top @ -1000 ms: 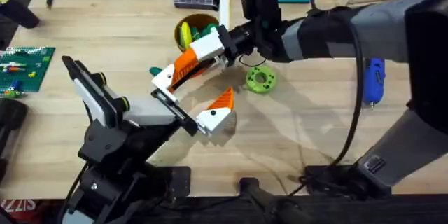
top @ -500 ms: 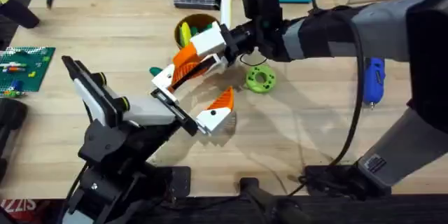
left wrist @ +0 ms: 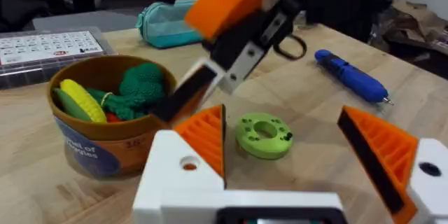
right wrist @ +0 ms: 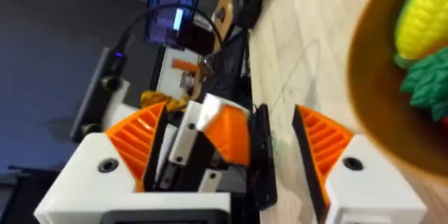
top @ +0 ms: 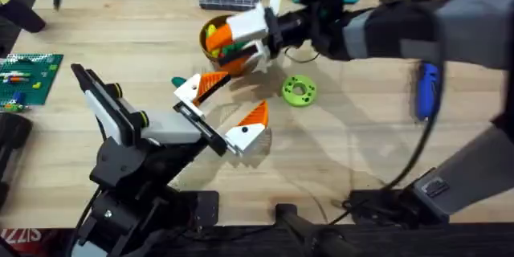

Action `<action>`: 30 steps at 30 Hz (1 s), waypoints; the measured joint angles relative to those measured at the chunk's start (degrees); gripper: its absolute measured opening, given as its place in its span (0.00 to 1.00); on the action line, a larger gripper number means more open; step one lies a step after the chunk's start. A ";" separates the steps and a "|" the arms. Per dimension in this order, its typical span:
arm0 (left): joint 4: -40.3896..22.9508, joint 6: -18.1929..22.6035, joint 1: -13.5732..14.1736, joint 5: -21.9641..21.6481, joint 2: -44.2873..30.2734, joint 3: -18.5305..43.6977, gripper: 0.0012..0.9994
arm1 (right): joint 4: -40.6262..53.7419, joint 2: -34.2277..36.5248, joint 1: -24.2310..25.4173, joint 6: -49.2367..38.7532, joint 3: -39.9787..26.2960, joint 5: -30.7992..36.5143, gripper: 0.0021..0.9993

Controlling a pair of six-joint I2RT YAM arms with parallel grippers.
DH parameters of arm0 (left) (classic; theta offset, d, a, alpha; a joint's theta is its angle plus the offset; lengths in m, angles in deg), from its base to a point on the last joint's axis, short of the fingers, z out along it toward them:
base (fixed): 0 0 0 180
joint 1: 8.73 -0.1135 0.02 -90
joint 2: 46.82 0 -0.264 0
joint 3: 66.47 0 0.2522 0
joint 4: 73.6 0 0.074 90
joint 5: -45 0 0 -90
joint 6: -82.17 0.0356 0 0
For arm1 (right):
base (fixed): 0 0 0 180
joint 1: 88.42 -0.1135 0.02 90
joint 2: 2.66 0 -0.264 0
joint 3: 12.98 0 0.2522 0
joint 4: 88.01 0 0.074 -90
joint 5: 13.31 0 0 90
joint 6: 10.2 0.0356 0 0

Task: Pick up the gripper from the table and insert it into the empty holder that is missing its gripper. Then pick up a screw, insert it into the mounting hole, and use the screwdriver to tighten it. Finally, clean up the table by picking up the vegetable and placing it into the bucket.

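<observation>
Corn + greens in bucket, clearest in L wrist view

The right arm's white-and-orange gripper is now seen farther back on the table, raised over the round tan-yellow bucket, apart from the white-and-orange wedge-shaped finger piece it was touching; that piece appears, through blur, tilted slightly flatter.

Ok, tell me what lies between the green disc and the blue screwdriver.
Nothing: bare table runs between the green disc and the blue screwdriver, seen in the overhead view.
</observation>
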 joint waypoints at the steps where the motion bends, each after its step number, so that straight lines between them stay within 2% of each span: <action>1: 0.00 0.00 0.00 0.00 0.00 0.00 0.99 | 0.20 -1.11 0.46 -0.02 0.00 0.15 0.99; 6: 0.00 0.00 0.00 0.00 0.00 0.00 0.99 | 5.51 -4.95 3.37 -1.64 -0.04 1.23 1.00; 12: 0.00 0.00 0.00 0.03 0.01 0.00 0.99 | 20.81 -7.02 6.58 -8.81 0.11 5.47 1.00; 15: 0.00 0.00 0.00 0.04 0.00 0.00 0.99 | 31.45 -10.98 7.46 -14.95 0.27 10.15 1.00; 21: 0.00 0.00 0.00 0.09 0.01 0.00 0.99 | 51.75 -23.54 7.77 -28.29 0.21 25.47 0.99; 25: 0.00 0.00 0.00 0.22 0.02 0.00 0.99 | 58.18 -30.87 7.81 -34.00 0.20 34.54 0.99; 30: 0.00 0.00 0.00 0.21 0.00 0.00 0.99 | 61.97 -35.43 7.86 -36.73 0.20 39.31 1.00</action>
